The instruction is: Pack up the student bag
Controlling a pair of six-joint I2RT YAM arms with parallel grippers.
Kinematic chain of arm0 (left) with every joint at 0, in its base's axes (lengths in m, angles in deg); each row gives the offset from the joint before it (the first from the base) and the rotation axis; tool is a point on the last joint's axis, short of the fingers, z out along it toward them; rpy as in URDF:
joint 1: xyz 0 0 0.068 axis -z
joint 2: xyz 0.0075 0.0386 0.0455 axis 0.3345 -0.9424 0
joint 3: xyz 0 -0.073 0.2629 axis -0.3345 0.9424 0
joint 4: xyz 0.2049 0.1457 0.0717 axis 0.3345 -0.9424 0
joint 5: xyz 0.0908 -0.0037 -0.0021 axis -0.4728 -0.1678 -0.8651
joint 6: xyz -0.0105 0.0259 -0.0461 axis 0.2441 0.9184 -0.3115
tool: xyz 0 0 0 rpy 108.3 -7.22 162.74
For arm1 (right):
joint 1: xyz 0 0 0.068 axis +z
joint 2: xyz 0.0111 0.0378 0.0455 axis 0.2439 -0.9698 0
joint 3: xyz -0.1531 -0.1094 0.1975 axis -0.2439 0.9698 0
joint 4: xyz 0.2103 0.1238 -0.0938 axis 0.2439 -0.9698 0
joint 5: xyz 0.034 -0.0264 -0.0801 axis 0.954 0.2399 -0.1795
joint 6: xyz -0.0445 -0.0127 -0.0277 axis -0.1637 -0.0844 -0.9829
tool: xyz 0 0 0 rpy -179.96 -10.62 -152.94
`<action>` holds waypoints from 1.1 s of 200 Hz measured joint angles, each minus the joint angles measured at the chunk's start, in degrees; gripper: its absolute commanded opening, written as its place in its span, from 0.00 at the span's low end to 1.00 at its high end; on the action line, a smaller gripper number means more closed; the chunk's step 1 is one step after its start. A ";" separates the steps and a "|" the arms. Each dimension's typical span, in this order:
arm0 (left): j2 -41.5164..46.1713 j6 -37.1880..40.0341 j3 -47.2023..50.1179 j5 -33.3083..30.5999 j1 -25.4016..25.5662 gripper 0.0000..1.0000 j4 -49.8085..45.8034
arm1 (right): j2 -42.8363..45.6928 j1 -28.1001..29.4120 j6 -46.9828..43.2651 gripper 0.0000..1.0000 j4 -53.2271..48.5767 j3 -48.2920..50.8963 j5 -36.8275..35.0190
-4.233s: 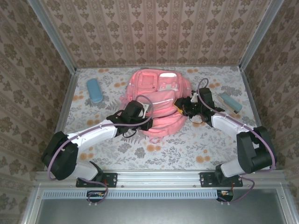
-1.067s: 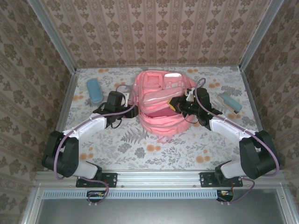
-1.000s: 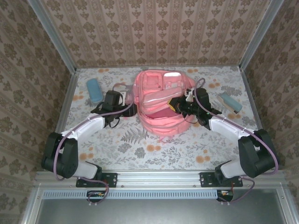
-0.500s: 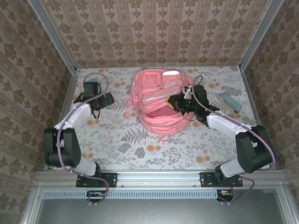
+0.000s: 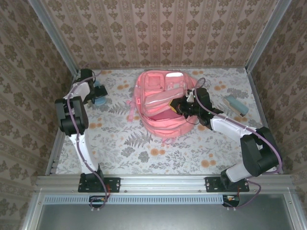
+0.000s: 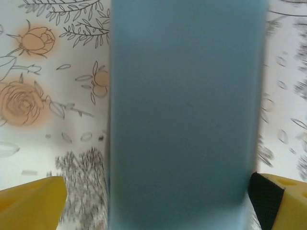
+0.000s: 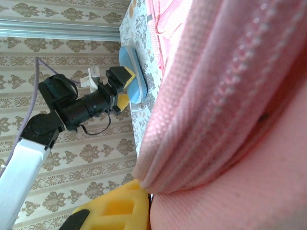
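— Where is the student bag [image 5: 160, 103]?
— Middle of the counter [image 5: 144, 148]. The pencil case [image 5: 100, 97] lies far left, between the fingers of the left tool [image 6: 156, 203]; the small box [image 5: 236, 105] lies right. The right tool [image 5: 177, 106] sits at the bag's right edge.

White-and-black arms [image 5: 230, 125] — purple cables [image 5: 85, 155]

The flowered table [image 5: 158, 153] carries the student bag [image 5: 160, 103], a blue case [image 5: 101, 97], a teal case [image 5: 237, 105].

I see a staged lab booth: aluminium frame posts [image 5: 53, 36], wallpaper-printed wall panels [image 5: 163, 33], a floral-covered bench [image 5: 144, 148], a mounting rail [image 5: 163, 182].
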 measured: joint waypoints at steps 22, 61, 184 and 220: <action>-2.73 0.98 -3.43 2.36 -0.87 1.00 -1.81 | -0.66 0.63 0.00 0.06 0.17 -0.31 -0.39; -4.68 2.38 -8.24 4.52 -0.57 0.91 -3.96 | -1.51 1.66 0.04 0.06 0.52 -0.90 -0.74; 12.02 -0.92 16.98 8.28 3.50 0.60 0.13 | -1.84 1.99 -0.04 0.06 0.76 -0.94 -0.79; 24.44 -4.96 34.25 8.87 10.80 0.59 3.87 | -2.25 1.99 -0.11 0.06 0.83 -0.94 -0.79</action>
